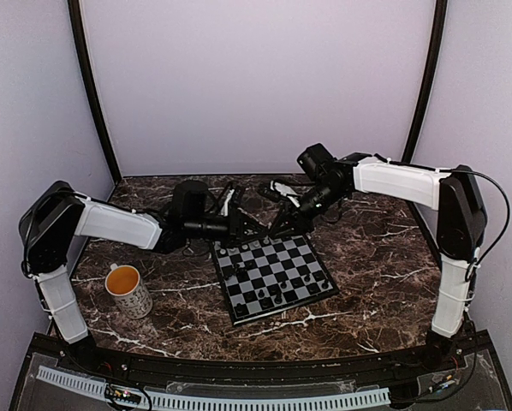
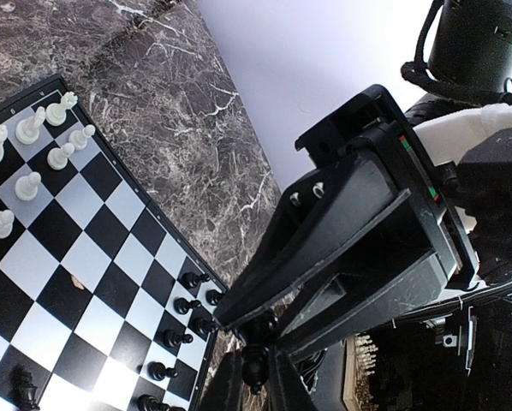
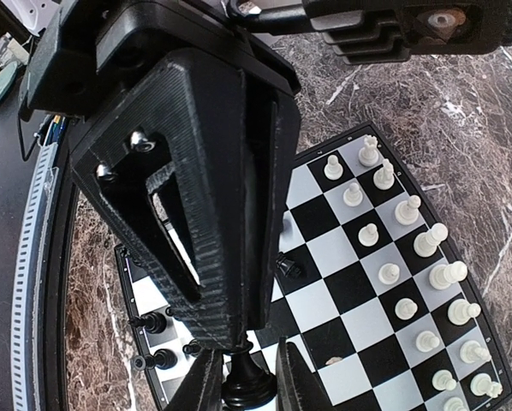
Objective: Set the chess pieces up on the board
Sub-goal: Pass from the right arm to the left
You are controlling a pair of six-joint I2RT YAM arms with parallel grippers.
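Just above the far edge of the board, my left gripper and right gripper meet tip to tip. A black chess piece sits between them. The right gripper is shut on its base. The left gripper is shut on the black piece at its head end. The top view hides this piece. White pieces fill two rows on one side of the board. Black pieces stand along the opposite edge, and one black piece lies tipped on a middle square.
A white patterned mug with an orange inside stands on the marble table, left of the board. Pale walls and dark corner posts close in the back and sides. The arm bases rise at the table's near corners.
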